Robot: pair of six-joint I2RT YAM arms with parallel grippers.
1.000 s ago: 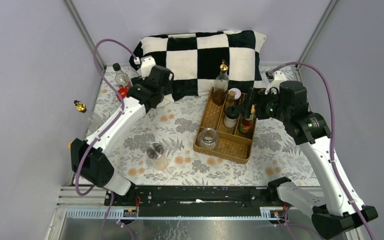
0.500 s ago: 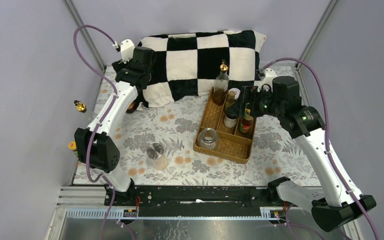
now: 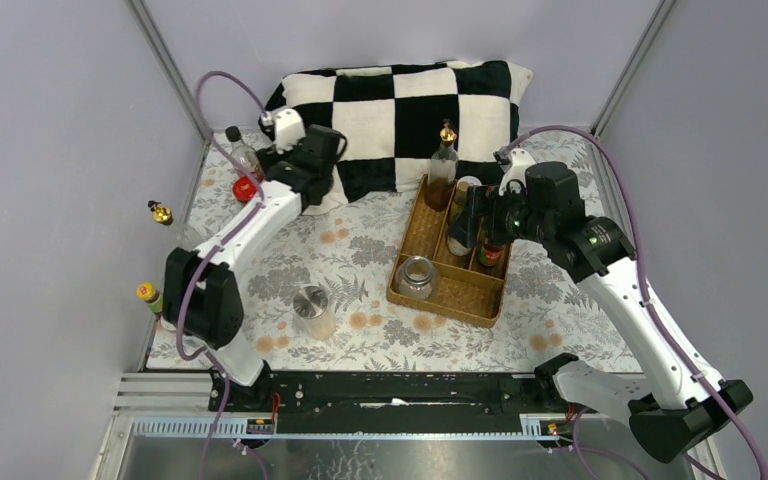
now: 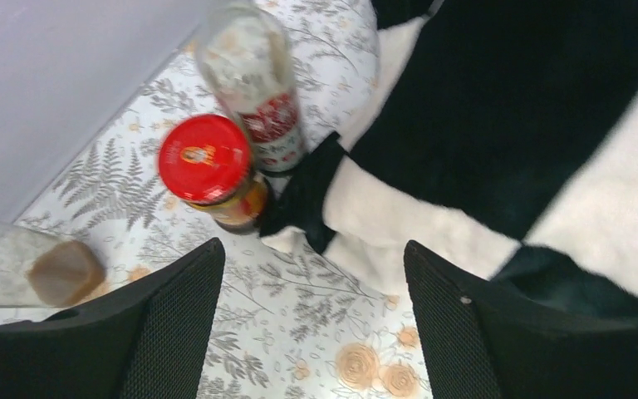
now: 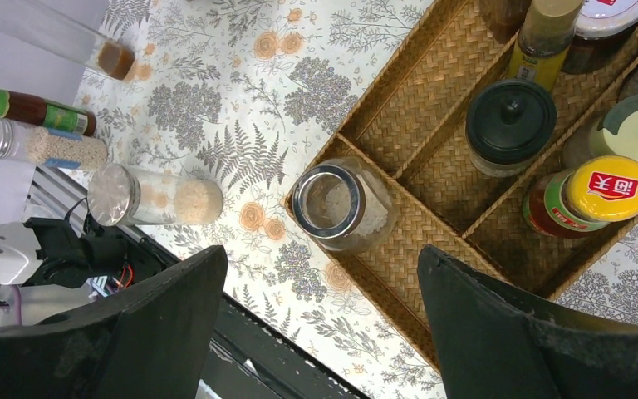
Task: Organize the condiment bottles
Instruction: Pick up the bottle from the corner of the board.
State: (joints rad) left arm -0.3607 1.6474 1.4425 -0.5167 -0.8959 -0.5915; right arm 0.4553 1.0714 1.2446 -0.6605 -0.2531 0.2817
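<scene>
My left gripper (image 4: 311, 278) is open and empty above the cloth, just right of a red-capped jar (image 4: 205, 160) and a clear black-capped bottle (image 4: 253, 79). In the top view it (image 3: 295, 180) hangs by the pillow's corner near that jar (image 3: 245, 188). My right gripper (image 5: 320, 283) is open and empty over the wicker tray's (image 5: 432, 249) middle compartments. The tray holds a clear spice jar (image 5: 338, 205), a black-capped jar (image 5: 511, 120), a yellow-capped bottle (image 5: 611, 189) and a tall gold-topped bottle (image 3: 443, 160). A spice jar (image 3: 312, 310) stands loose on the cloth.
A black-and-white checked pillow (image 3: 410, 110) lies along the back. Along the left wall stand a gold-topped bottle (image 3: 160, 212) and a yellow-capped bottle (image 3: 146, 293). The right wrist view shows another spice jar (image 5: 41, 143) and a green-labelled dark bottle (image 5: 33, 108) there.
My left arm swung out toward the back-left corner, then back to the right and down beside the red-capped jar. My right gripper moved left over the tray.
</scene>
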